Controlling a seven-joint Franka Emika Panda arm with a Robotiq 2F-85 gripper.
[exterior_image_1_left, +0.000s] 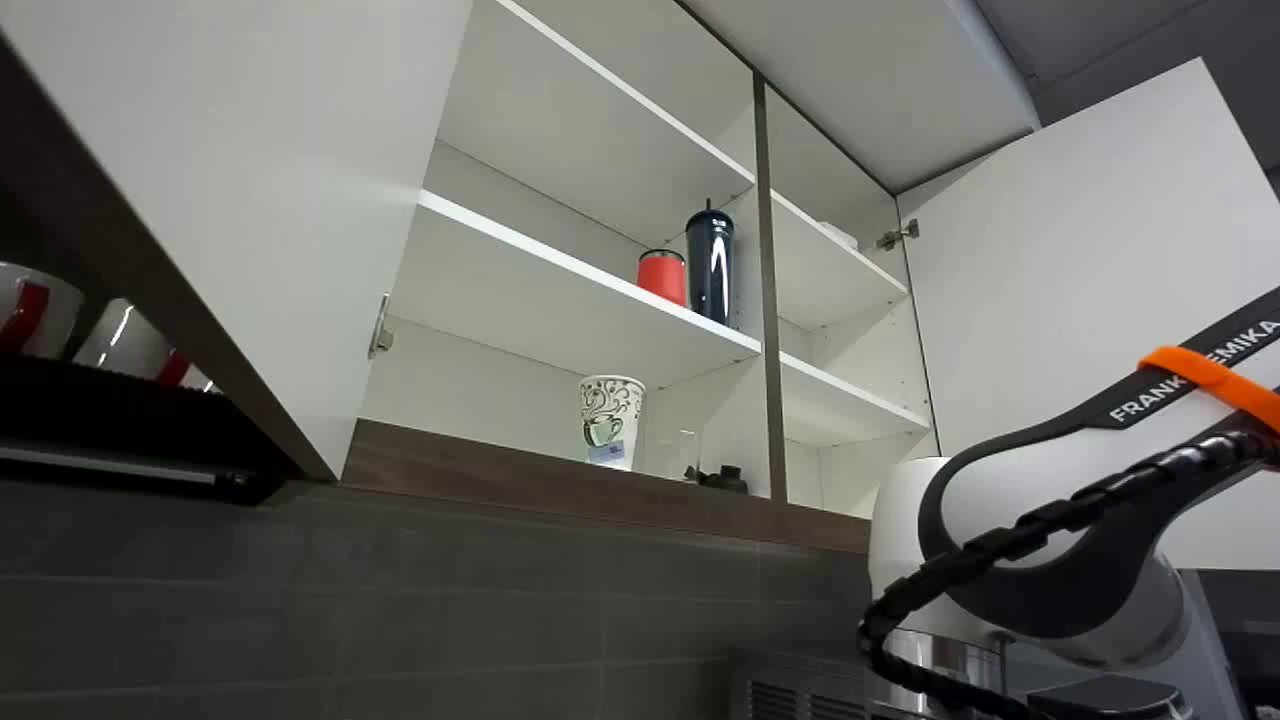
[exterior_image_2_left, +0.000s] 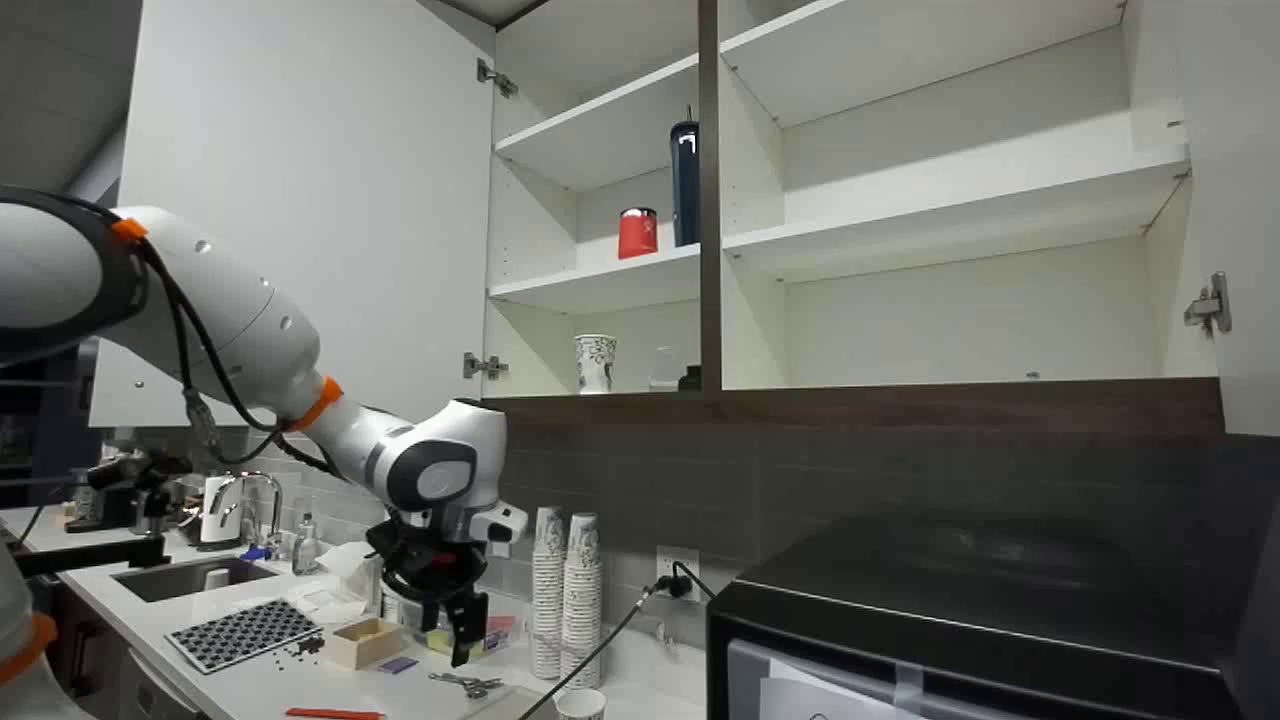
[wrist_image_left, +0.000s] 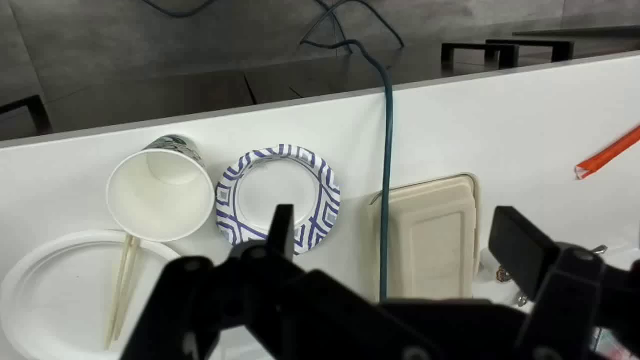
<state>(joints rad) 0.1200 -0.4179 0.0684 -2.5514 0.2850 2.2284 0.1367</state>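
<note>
My gripper is open and empty, its two black fingers spread wide, pointing down over the white counter. It also shows in an exterior view, above the counter and left of two tall cup stacks. Below and between the fingers are a beige lidded container and a dark teal cable crossing it. The left finger overlaps a purple-patterned paper plate in the wrist view. Left of that are a paper cup and a white plate with chopsticks. The gripper touches nothing that I can see.
Open cabinets above hold a red tumbler, a dark tumbler and a patterned cup. A black appliance stands right. Scissors, a wooden box and a dark gridded tray lie on the counter.
</note>
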